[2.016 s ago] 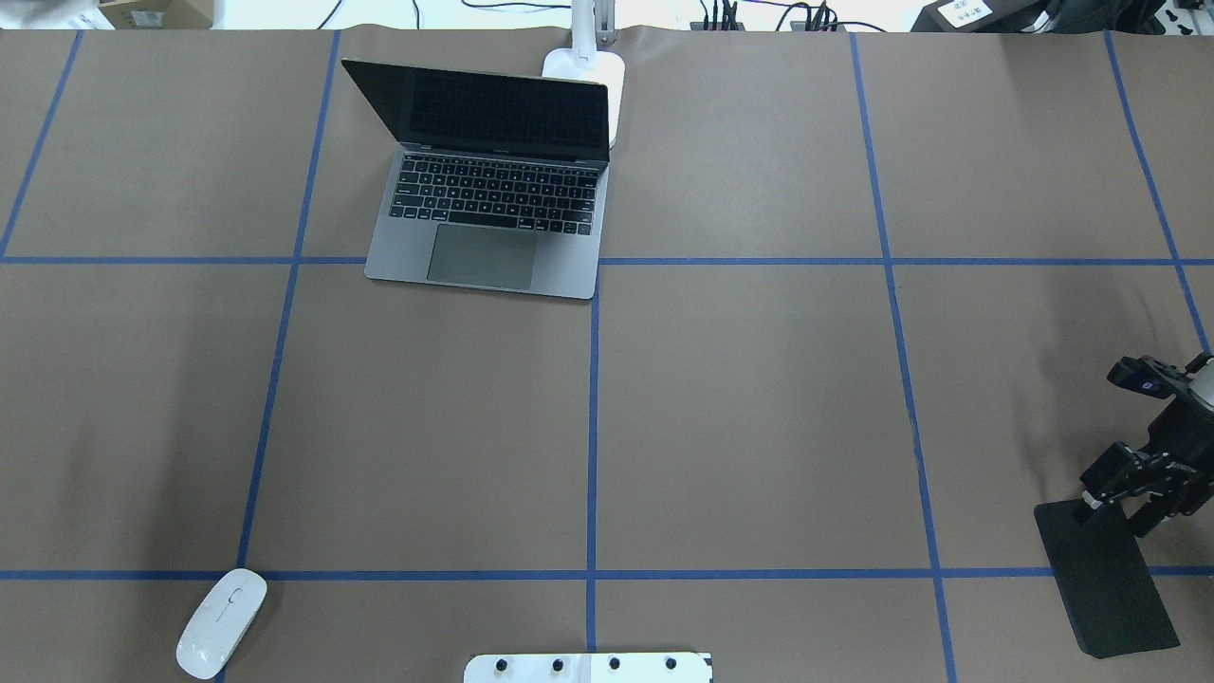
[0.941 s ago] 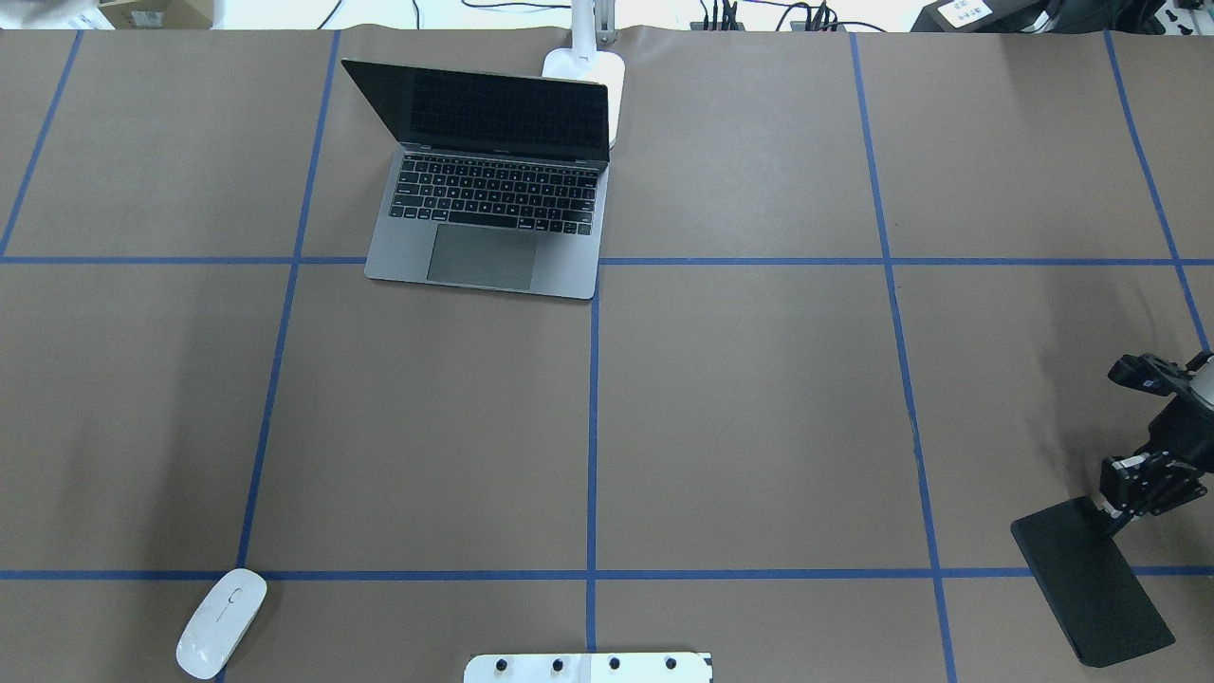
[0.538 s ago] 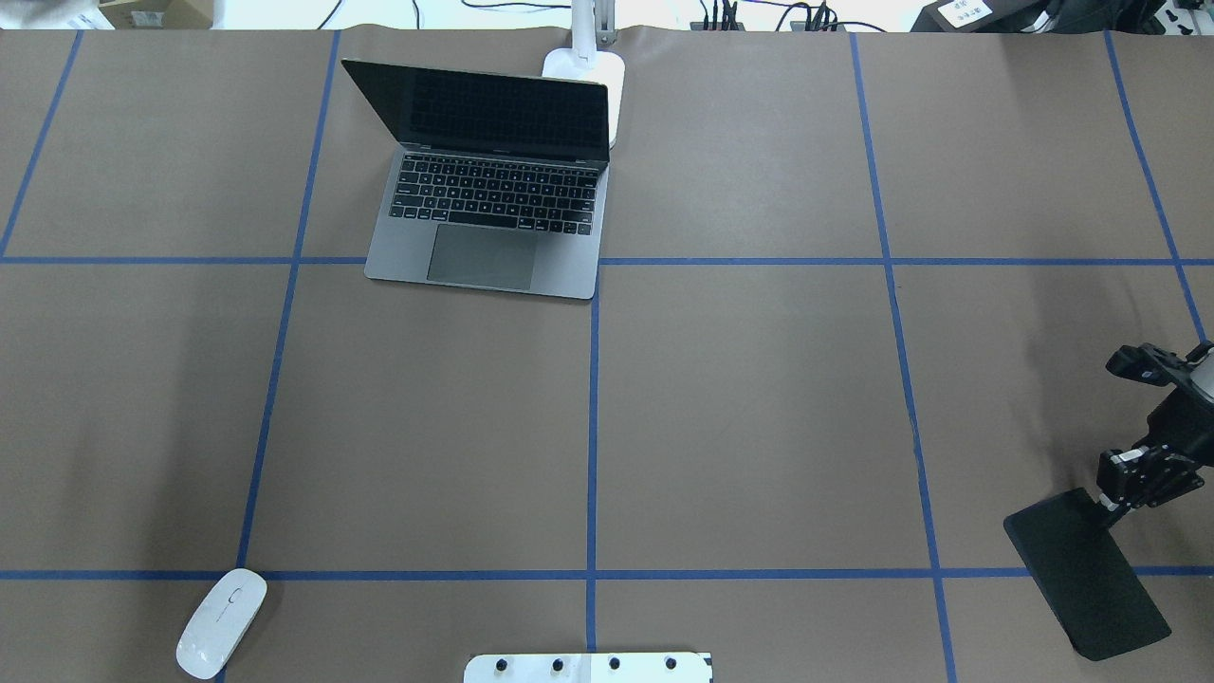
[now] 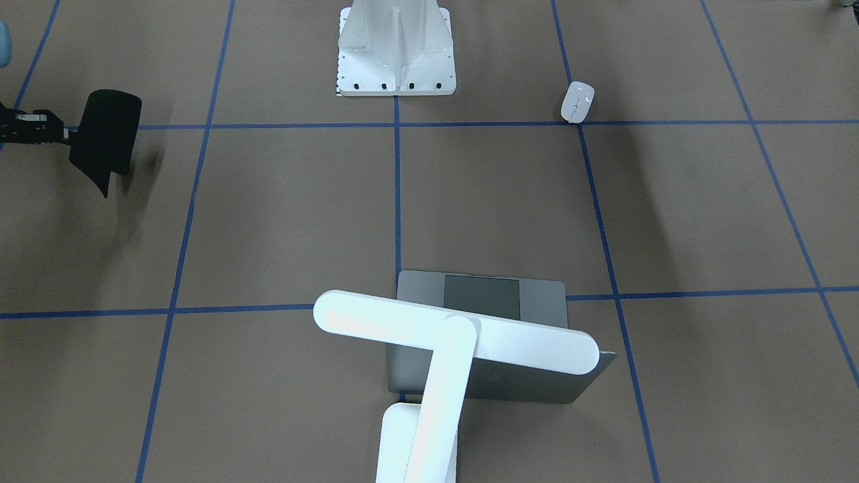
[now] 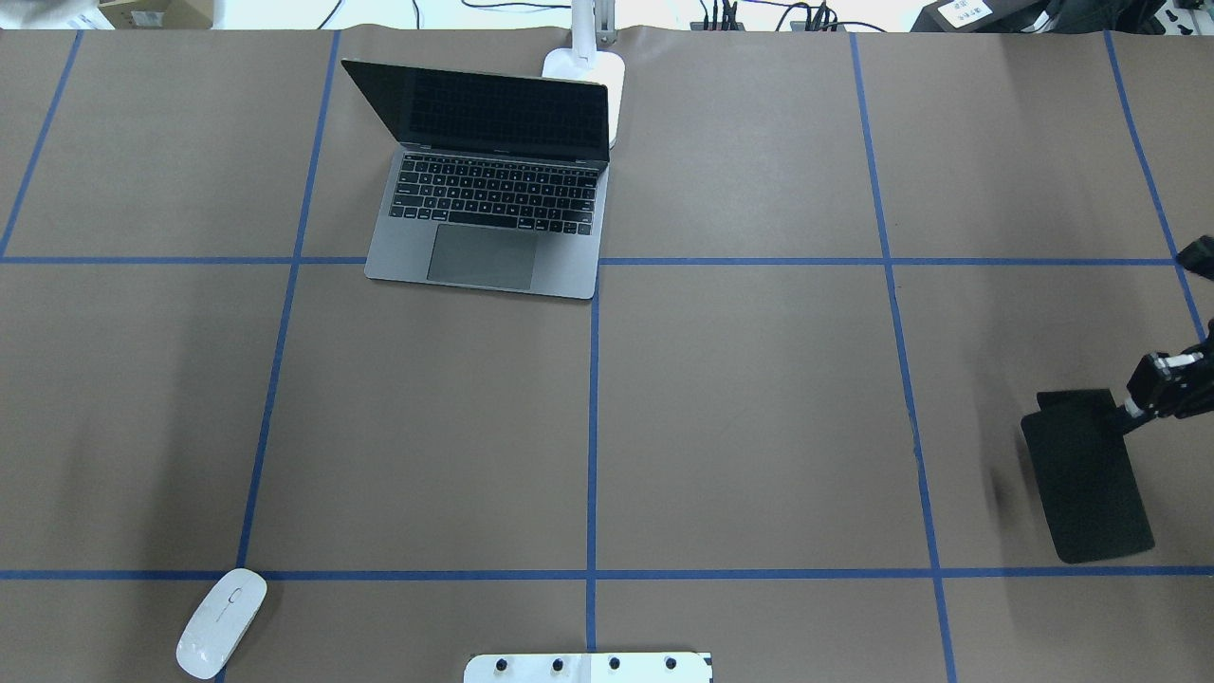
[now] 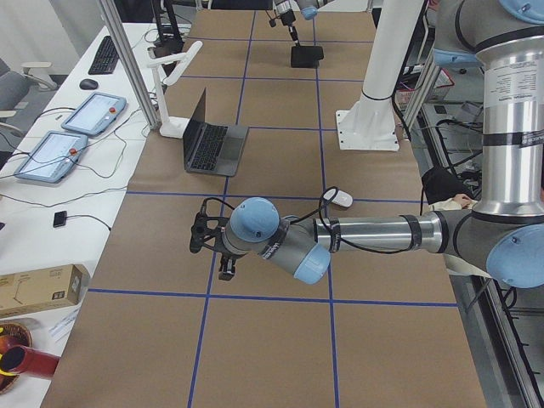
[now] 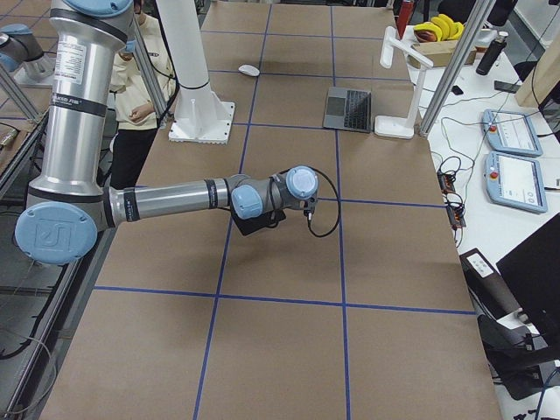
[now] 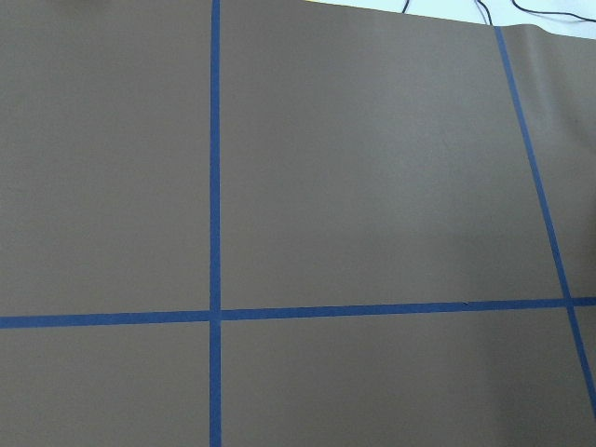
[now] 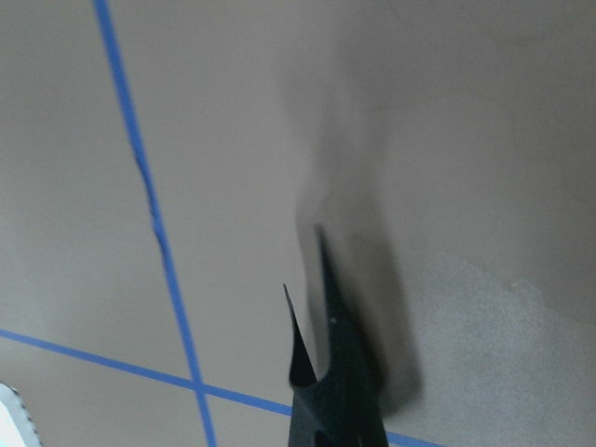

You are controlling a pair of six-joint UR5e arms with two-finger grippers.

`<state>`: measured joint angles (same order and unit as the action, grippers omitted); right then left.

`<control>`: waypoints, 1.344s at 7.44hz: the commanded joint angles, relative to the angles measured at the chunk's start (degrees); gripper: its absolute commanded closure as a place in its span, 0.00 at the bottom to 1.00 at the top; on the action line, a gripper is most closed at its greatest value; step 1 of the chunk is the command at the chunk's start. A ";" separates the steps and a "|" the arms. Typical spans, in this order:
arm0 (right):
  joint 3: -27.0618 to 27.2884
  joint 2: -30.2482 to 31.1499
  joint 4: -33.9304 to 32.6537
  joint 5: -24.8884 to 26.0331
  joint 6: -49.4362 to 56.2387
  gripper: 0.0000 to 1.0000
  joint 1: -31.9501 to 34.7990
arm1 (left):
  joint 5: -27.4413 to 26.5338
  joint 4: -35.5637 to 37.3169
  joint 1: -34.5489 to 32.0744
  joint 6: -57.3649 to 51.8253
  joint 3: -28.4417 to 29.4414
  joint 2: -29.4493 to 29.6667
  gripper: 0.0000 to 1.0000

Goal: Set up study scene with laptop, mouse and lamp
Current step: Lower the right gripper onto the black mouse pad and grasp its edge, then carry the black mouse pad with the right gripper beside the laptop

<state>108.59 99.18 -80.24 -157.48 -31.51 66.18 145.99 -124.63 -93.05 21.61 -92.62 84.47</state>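
My right gripper (image 5: pixel 1131 410), pinching the black pad (image 5: pixel 1086 474) by its edge, has carried it forward toward the laptop (image 5: pixel 493 190), probably lifted clear. The mouse (image 5: pixel 221 621) lies far off, so placing the pad comes first.

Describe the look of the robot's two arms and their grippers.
The left arm and right arm are silver tubes with pale blue round joint caps, black bands and a thin black cable looping at each wrist. The left gripper and right gripper are black and boxy.
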 commanded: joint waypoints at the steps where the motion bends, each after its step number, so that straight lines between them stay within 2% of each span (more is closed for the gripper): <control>1: 4.08 -8.69 -0.09 6.10 -9.84 1.00 2.02 | 0.52 1.31 0.06 -1.82 0.51 0.08 0.00; 2: 4.09 -14.22 -0.44 9.44 -15.37 1.00 1.06 | 0.52 6.28 -0.20 -8.10 0.60 0.35 0.00; 3: 4.52 -20.63 -4.88 13.74 -17.86 1.00 -0.08 | 0.17 11.20 -2.38 -13.73 0.43 0.44 0.00; 4: 6.27 -27.31 -13.71 19.26 -17.97 1.00 -2.53 | -0.27 11.86 -3.19 -15.27 0.51 0.35 0.00; 5: 6.81 -35.64 -24.07 27.24 -17.89 1.00 -5.94 | -0.36 11.87 -3.28 -15.37 0.43 0.35 0.00; 6: 6.90 -41.55 -30.61 33.15 -18.15 1.00 -10.50 | -0.36 11.87 -3.11 -15.37 0.34 0.44 0.00; 8: 5.94 -45.81 -32.17 42.03 -23.57 1.00 -17.45 | -0.27 11.78 -3.10 -15.72 0.16 0.35 0.00; 10: 2.27 -49.93 -32.17 45.49 -25.78 1.00 -20.12 | -0.01 11.78 -3.19 -15.81 -0.01 0.35 0.00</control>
<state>113.26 52.44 -112.17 -114.96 -55.28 48.20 145.81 -112.85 -96.20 5.86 -92.52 84.82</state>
